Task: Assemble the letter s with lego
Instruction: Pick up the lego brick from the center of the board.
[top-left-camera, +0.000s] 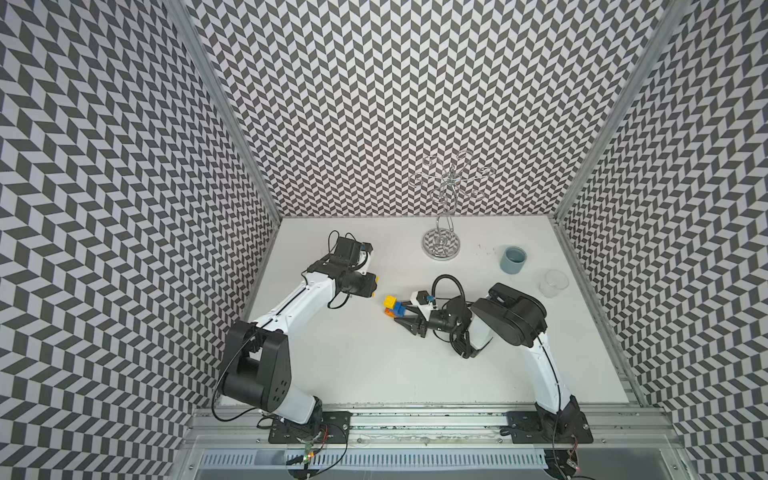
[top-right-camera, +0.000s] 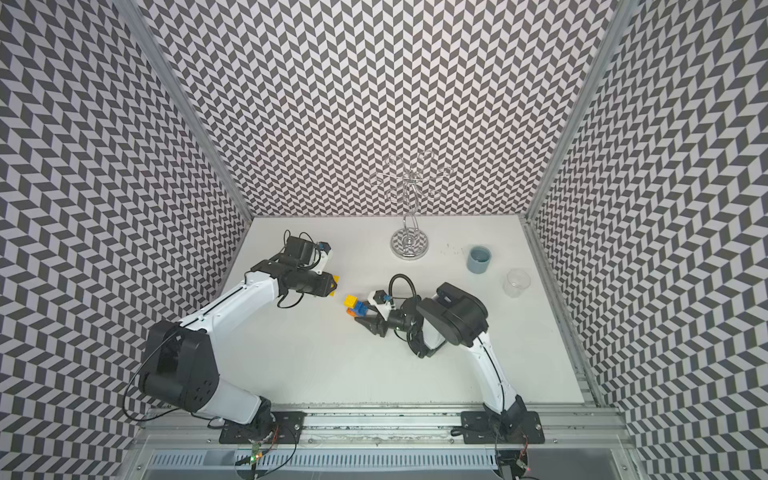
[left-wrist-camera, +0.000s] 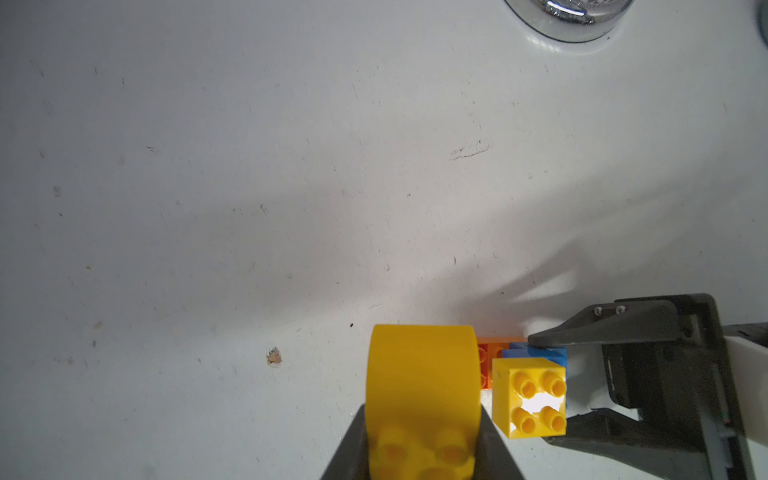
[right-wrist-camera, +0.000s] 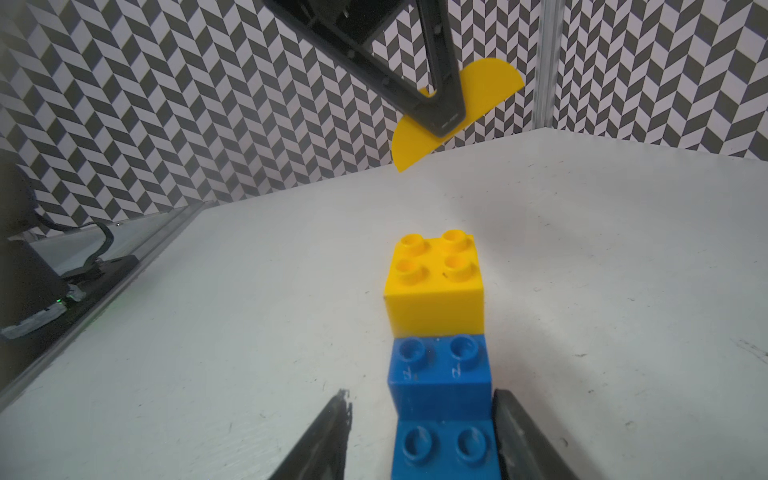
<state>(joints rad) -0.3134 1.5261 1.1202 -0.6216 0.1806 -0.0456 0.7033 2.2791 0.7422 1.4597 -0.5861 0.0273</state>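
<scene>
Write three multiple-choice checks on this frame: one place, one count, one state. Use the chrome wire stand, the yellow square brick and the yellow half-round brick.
1. Where does the chrome wire stand sit?
A. on the far part of the white table
B. by the front rail, between the arm bases
C. on top of the bricks

2. How many studs top the yellow square studded brick?
A. two
B. four
C. six

3. The yellow half-round plastic brick is:
A. lying loose on the table
B. pressed onto the square brick
C. clamped in the left gripper, off the table

Key:
1 A: its round base stands near the table's far edge in both top views.
2 B: the right wrist view shows two rows of two.
3 C: the fingers press its sides, and the right wrist view shows it in the air.
</scene>
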